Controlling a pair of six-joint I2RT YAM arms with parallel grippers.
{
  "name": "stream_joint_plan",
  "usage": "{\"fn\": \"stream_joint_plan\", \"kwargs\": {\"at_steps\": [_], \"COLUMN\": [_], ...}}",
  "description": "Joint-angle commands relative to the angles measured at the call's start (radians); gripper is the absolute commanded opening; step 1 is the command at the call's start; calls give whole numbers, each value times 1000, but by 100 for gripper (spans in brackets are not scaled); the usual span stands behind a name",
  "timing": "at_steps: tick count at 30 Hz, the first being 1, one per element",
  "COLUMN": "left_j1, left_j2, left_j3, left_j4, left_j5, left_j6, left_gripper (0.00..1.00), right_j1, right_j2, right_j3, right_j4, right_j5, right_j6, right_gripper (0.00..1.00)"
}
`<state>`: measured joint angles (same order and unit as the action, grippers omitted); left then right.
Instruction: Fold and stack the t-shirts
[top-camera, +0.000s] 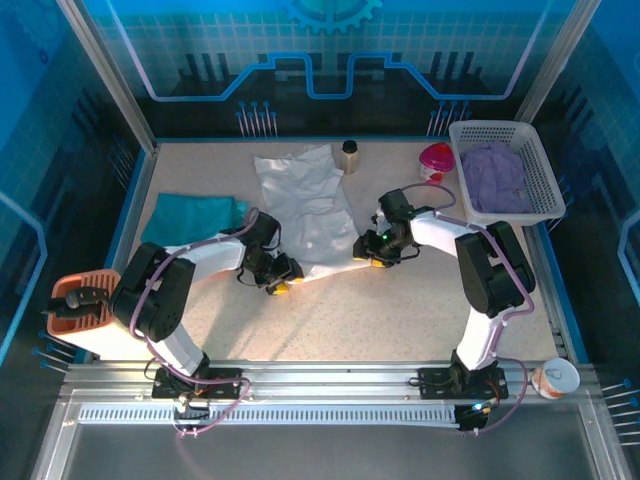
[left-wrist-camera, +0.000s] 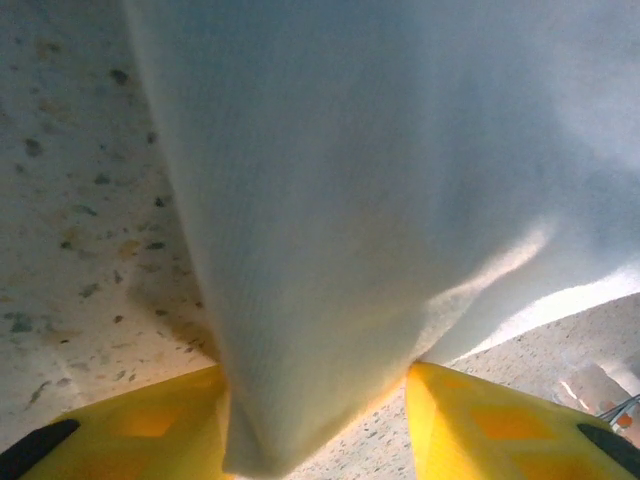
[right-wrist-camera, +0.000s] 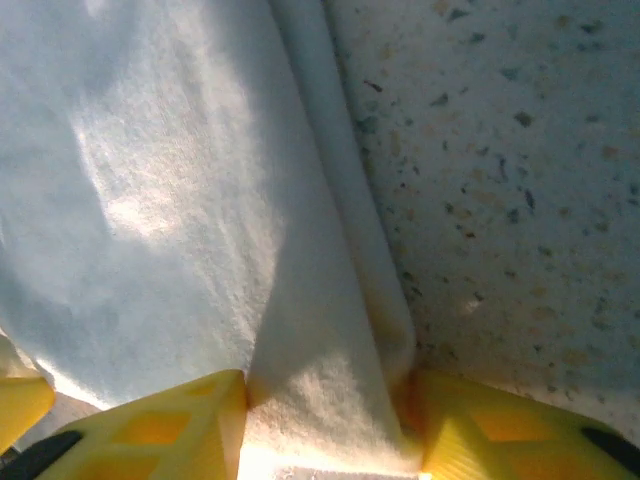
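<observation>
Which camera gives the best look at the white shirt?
The top view: nearly the whole white shirt lies spread out mid-table, outline and wrinkles visible. Each wrist view gives a close-up of a bunch of its cloth between two yellow fingers, above the speckled table.

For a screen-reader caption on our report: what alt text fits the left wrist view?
A fold of the white t-shirt sits between the left tool's two yellow fingers, touching both. Speckled table shows on either side of the cloth.
</observation>
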<state>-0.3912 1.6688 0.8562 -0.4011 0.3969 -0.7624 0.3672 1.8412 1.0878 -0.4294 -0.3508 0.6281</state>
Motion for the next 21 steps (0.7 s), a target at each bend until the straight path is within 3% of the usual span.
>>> {"fn": "stream_joint_plan", "kwargs": {"at_steps": [1, 11, 17, 21], "left_j1": [-6, -9, -12, -27], "left_j2": [17, -14, -144, -246], "left_j3": [2, -53, -103, -156], "left_j4": [18, 27, -104, -132], "left_j5": [-29, -30, -34, -1], "left_j6": [-14, -24, 29, 22], "left_gripper": [44, 37, 51, 53], "right_j1": [7, 11, 18, 56], "right_j2": [20, -35, -187, -295], "right_j3": [-6, -60, -173, -284], "right_j4": [12, -27, -83, -89], "right_j5": [-20, -12, 20, 40], "right_j6": [17, 13, 17, 61], "right_gripper": [36, 10, 7, 5]}}
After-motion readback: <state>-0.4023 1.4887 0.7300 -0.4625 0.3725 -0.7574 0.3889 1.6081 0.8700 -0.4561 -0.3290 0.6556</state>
